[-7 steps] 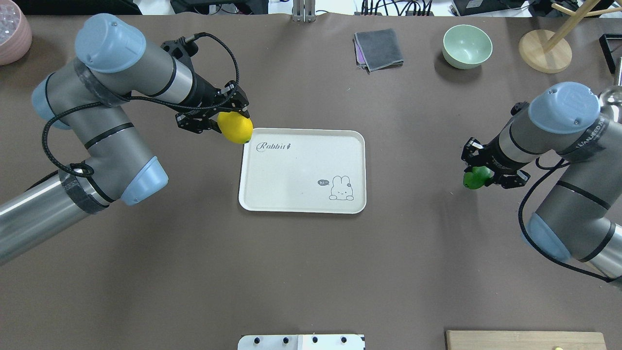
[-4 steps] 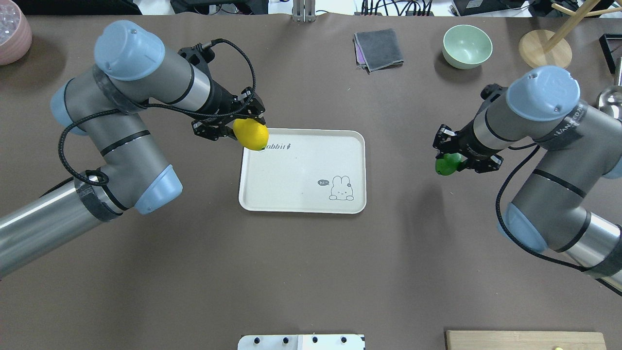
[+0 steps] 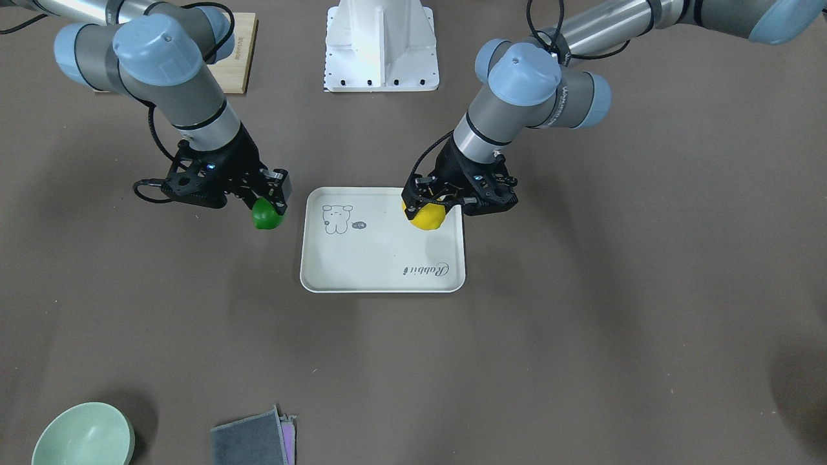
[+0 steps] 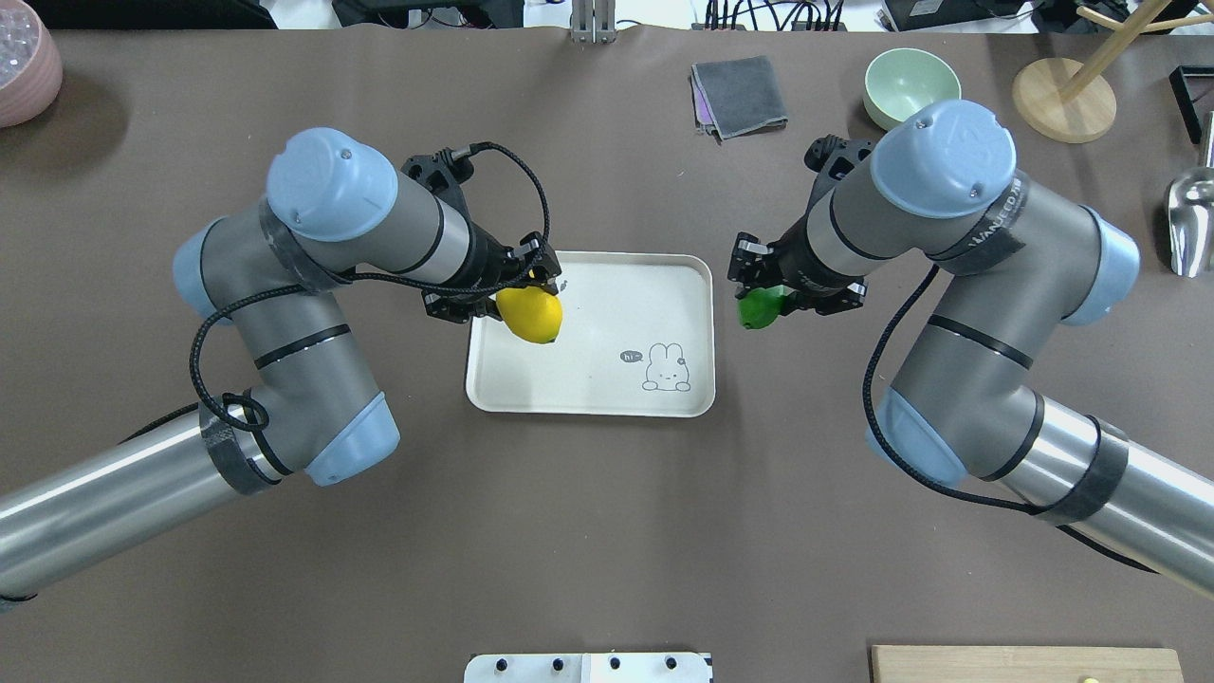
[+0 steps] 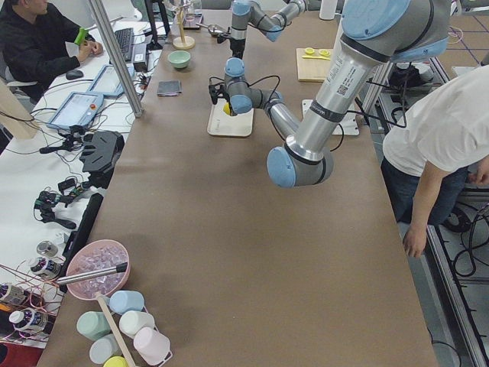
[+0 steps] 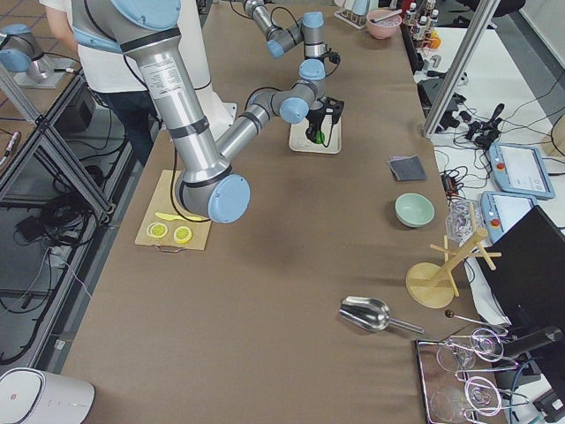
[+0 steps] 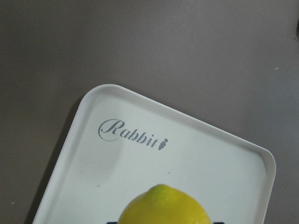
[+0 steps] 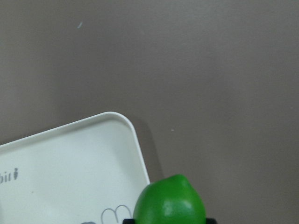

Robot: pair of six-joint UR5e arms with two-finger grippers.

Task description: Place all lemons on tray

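Note:
My left gripper [image 4: 512, 294] is shut on the yellow lemon [image 4: 529, 313] and holds it above the left part of the cream tray [image 4: 588, 384], beside the "Rabbit" script. The left wrist view shows the lemon [image 7: 163, 205] over the tray [image 7: 140, 172]. My right gripper [image 4: 780, 296] is shut on the green lemon [image 4: 759, 306], which hangs just outside the tray's right edge, over the table. The right wrist view shows the green lemon [image 8: 170, 200] beside the tray's corner [image 8: 70, 158]. In the front view the yellow lemon [image 3: 428, 217] is over the tray [image 3: 381, 258] and the green one [image 3: 267, 214] beside it.
A grey cloth [image 4: 740, 95], a pale green bowl [image 4: 910, 87] and a wooden stand [image 4: 1062, 100] lie at the far side. A metal scoop [image 4: 1190, 218] is far right, a pink bowl [image 4: 24, 66] far left. A wooden board [image 4: 1024, 664] with lemon slices [image 6: 169, 231] sits near right.
Both arms have swung inward. The left carried the yellow lemon from the tray's far-left corner to over the tray. The right brought the green lemon from far right to the tray's right edge.

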